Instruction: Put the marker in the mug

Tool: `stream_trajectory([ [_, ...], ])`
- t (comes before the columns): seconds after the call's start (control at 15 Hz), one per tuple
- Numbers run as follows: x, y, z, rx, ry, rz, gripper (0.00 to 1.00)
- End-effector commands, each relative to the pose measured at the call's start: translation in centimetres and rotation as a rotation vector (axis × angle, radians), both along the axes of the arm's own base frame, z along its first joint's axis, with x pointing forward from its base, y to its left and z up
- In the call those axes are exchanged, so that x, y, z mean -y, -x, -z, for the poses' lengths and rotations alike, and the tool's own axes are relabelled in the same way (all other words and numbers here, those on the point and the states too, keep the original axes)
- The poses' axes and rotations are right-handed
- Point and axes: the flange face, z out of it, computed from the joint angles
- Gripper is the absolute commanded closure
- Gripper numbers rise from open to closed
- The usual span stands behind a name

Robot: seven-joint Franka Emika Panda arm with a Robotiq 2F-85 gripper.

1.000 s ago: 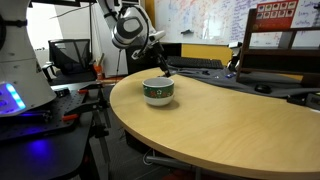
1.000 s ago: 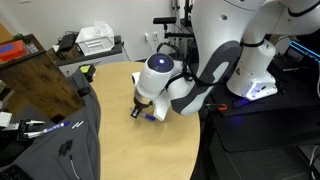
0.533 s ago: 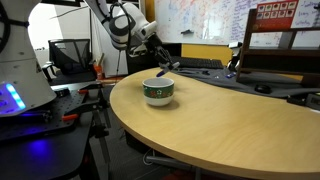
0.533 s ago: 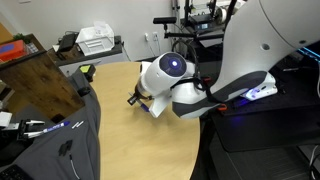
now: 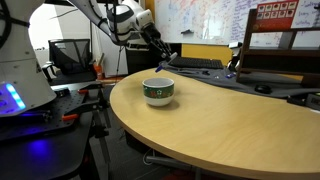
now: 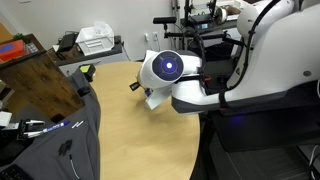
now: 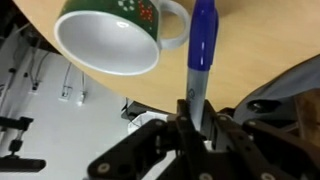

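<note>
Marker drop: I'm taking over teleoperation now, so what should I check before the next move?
1. Grip on the marker: ok, clamped in the gripper.
2. Mug upright on the table: ok.
3. Mug inside free: ok, the wrist view shows a bare white interior.
4. Marker lined up over the opening: not ok, the wrist view shows it off toward the handle.
5. Clearance above the rim: ok, in an exterior view the gripper hangs above the mug, apart from it.
6. Marker capped: cannot tell.
</note>
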Motion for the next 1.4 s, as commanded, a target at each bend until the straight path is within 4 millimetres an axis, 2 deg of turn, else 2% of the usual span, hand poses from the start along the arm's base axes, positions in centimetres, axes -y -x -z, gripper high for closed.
stream_trajectory([
  [0.0,0.2,-0.2,-2.1,-0.092,-0.021,-0.033,0.95],
  [0.13,0.4,-0.5,-3.3,-0.154,-0.070,-0.090,0.95],
  [0.53,4.4,-0.4,-5.6,-0.361,-0.169,-0.085,0.95],
  [0.87,8.4,-0.1,-5.8,-0.420,-0.241,-0.051,0.95],
  [1.07,10.6,-0.1,-5.1,-0.434,-0.271,-0.027,0.95],
  [1.27,12.1,0.1,-4.3,-0.430,-0.286,-0.004,0.95],
  [1.33,12.3,0.1,-4.0,-0.433,-0.293,-0.008,0.70],
])
